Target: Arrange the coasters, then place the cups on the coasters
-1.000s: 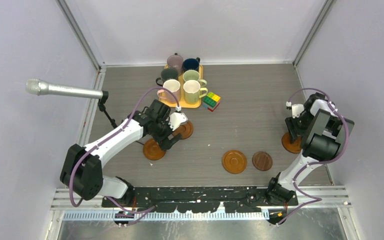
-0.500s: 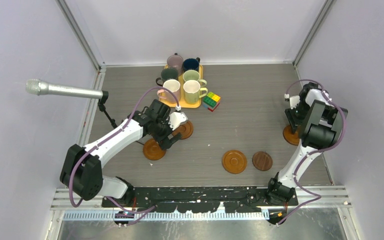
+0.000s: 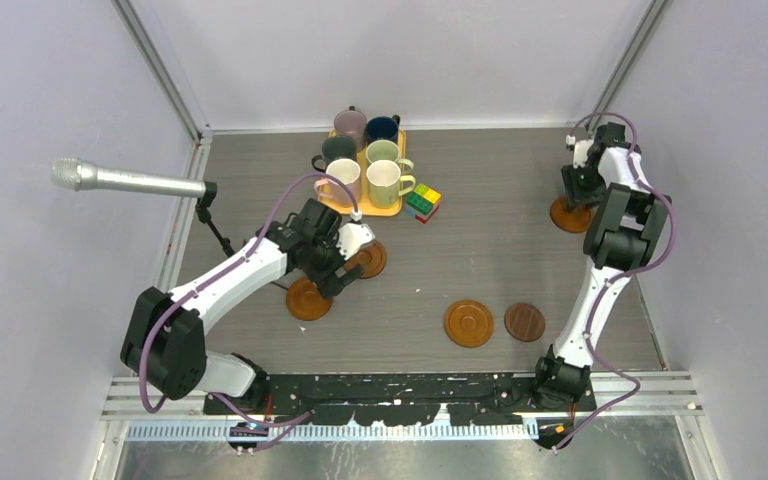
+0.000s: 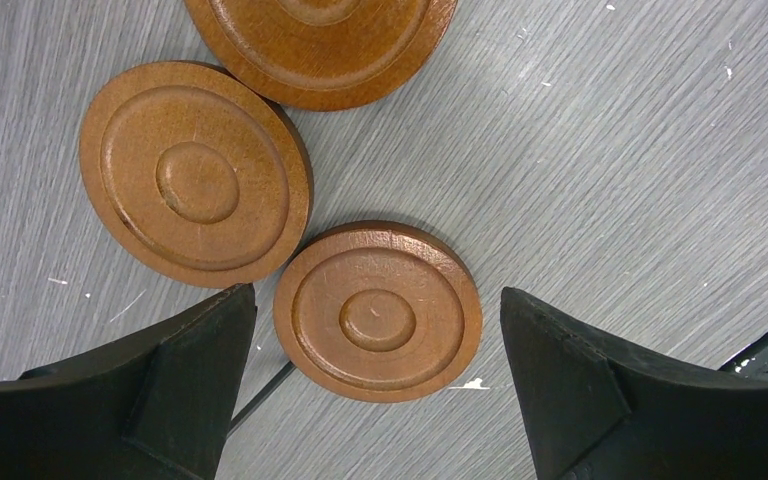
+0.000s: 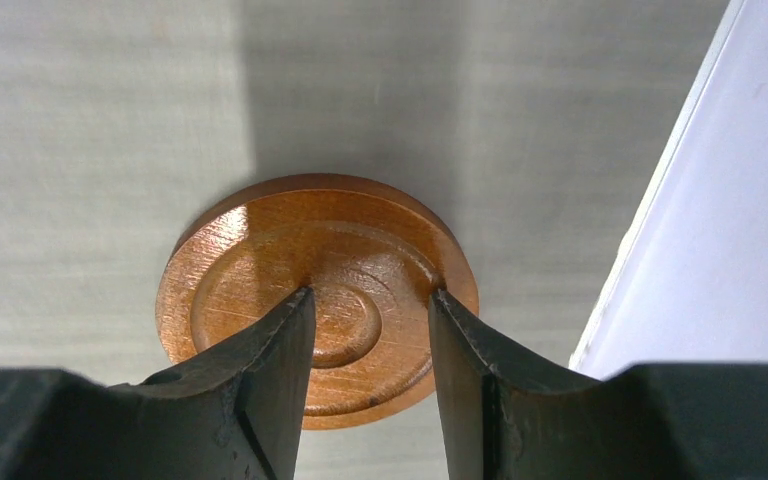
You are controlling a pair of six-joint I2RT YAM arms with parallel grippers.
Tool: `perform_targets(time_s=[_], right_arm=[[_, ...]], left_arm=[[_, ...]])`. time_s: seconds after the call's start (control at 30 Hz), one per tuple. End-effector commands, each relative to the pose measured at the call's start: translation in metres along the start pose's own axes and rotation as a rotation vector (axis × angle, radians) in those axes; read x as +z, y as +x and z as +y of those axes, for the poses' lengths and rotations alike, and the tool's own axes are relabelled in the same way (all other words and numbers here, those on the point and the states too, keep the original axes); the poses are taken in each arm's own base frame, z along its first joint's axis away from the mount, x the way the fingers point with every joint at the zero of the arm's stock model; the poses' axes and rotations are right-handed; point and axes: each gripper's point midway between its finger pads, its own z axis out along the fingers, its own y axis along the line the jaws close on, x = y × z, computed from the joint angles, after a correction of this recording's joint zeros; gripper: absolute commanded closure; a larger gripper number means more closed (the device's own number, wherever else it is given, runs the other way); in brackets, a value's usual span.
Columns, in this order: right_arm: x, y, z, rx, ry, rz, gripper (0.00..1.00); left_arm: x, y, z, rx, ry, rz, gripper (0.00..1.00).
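Left gripper (image 4: 375,300): jaws spread wide, coaster (image 4: 378,312) seen between them. Right gripper (image 5: 370,295): jaws part-spread, pinching nothing, tips over second coaster (image 5: 260,260) by worktop (image 3: 500,180) right edge.

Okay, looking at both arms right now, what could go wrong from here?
1. The right gripper rests on top of the right-hand coaster, not around its rim, close to the side wall: the disc could slip free, or the arm could graze the wall.
2. The left gripper stands open astride the nearest coaster; closing, a finger might nudge the neighbouring coaster.
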Motion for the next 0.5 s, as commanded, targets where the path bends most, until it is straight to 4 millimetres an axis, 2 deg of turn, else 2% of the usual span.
perform_targets(time_s=[0.0,0.1,0.3,0.37,0.47], right_arm=[[0.055,-0.043,0.021,0.042,-0.066,-0.105,0.49],[0.061,-0.066,0.018,0.045,-0.044,-0.133,0.49],[0.067,-0.087,0.005,0.062,0.014,-0.157,0.49],[0.063,-0.088,0.004,0.058,0.016,-0.159,0.49],[0.042,-0.094,0.004,0.053,0.009,-0.184,0.49]], left_arm=[[0.004,-0.007,0.004,0.009,-0.016,-0.017,0.05],[0.006,-0.006,0.005,0.008,-0.016,-0.006,0.05],[0.009,-0.003,0.004,0.004,-0.012,0.004,0.05],[0.008,-0.004,0.004,0.004,-0.014,0.002,0.05],[0.004,-0.006,0.004,0.002,-0.017,-0.008,0.05]])
